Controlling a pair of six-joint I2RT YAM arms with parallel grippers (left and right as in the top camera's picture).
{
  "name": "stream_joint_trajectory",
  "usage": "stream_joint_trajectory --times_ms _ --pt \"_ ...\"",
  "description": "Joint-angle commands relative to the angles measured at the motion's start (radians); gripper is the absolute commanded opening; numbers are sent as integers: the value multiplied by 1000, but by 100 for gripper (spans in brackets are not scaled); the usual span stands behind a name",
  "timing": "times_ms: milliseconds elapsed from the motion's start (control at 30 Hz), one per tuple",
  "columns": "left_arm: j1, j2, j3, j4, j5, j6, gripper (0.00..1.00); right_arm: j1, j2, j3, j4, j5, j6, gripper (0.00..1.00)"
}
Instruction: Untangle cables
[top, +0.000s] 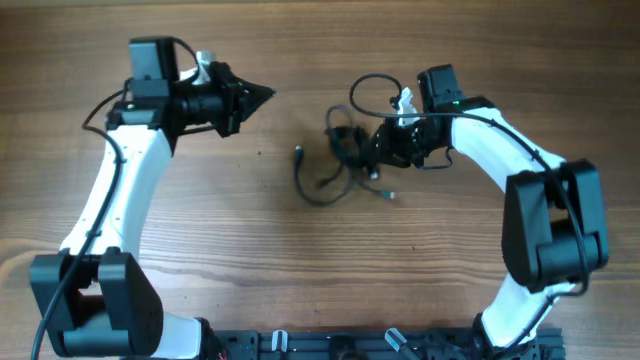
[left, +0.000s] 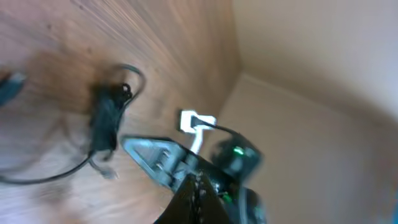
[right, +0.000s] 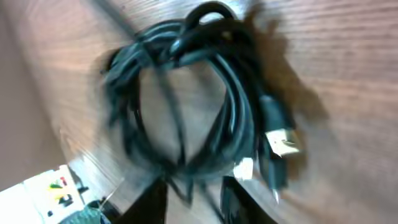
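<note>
Right gripper (top: 368, 150) sits at the right side of the cables (top: 343, 146). On the right wrist view its jaws stand apart, and the near edge of the coil lies in the gap between the fingers (right: 152, 202). No clamp is evident. Left gripper (top: 262, 94) is well apart from the bunch, toward the far left. Its fingers meet in a point and grip nothing. Bare wooden table (top: 200, 220) runs between the left gripper and the bunch and along the bunch's near side. Table edges are well away from the bunch. Cables are thin and black, wound in a loose, roughly round coil of several overlapping strands. A silvery flat plug (right: 283, 143) lies on the coil's right side. One slack loop (top: 312, 196) trails out left and toward the near edge, ending in a dark plug (top: 298, 154). A short tail with a small end (top: 386, 193) points near-right. Overall the long axis runs roughly left-right across the table.
</note>
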Motion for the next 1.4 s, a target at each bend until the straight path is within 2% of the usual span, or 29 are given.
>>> stream_joint_trajectory --times_ms 0,67,133,167,267,400,467,533,667,767,833,1033,1367 --pt "-19 -6 3 0 -137 191 4 -2 -174 3 -69 140 -60 44" --pt "-28 -6 3 -1 -171 256 4 -2 -241 3 -101 164 -84 59" --pt "-55 -6 3 -10 -257 322 4 -7 -298 3 -113 191 -84 60" --pt "-86 -5 2 -39 -362 327 4 -20 -321 3 -111 196 -81 60" --pt "-183 14 2 -51 -529 345 4 -66 -351 3 -112 196 -74 60" --pt "-353 83 3 7 -768 344 14 -90 -352 3 -147 186 -88 60" --pt "-401 119 3 19 -827 345 17 -88 -352 3 -164 185 -89 60" --pt "-436 172 3 19 -855 333 13 -88 -352 3 -191 186 -89 60" --pt "-484 229 3 12 -860 180 9 -88 -352 3 -198 185 -82 60" --pt "-537 230 3 11 -901 72 10 -88 -352 3 -208 186 -84 60" --pt "-567 231 2 6 -945 24 15 -88 -352 3 -216 186 -85 60" --pt "-611 283 2 -4 -1053 -53 22 -88 -352 3 -224 186 -88 60" --pt "-613 361 2 14 -1093 -56 25 -88 -352 3 -241 186 -111 60"
